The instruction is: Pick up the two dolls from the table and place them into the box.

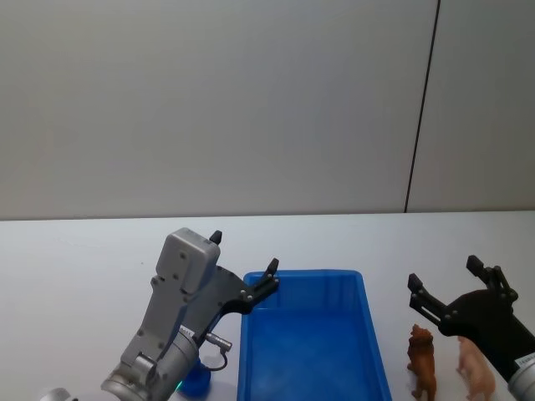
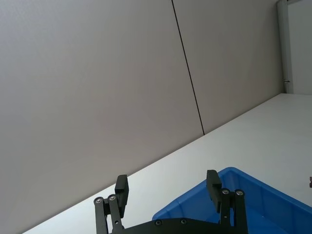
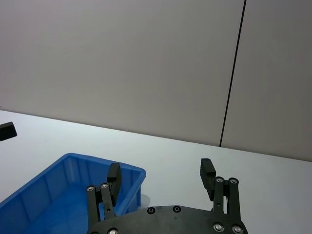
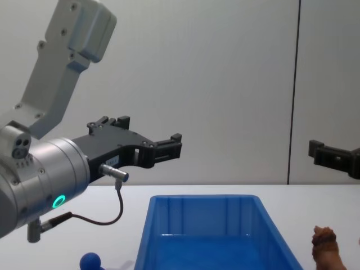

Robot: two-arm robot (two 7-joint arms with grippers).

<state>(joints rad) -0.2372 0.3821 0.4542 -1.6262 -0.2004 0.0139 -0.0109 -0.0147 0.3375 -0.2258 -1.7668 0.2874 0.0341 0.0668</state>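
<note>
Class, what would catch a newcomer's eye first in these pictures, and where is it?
The bright blue box sits in the middle of the scene. Two open grippers hang raised beside it: the left gripper near its far left corner, the right gripper above the brown toy animal standing right of the box.

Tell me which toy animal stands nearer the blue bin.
The darker brown animal, just right of the bin; the paler tan one stands farther right.

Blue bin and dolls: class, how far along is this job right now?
Done: nothing; the blue bin shows no doll inside. In hand: nothing; the left gripper and right gripper hang open. Left: both the brown doll, right of the bin, and the paler tan doll, farther right, lie outside.
</note>
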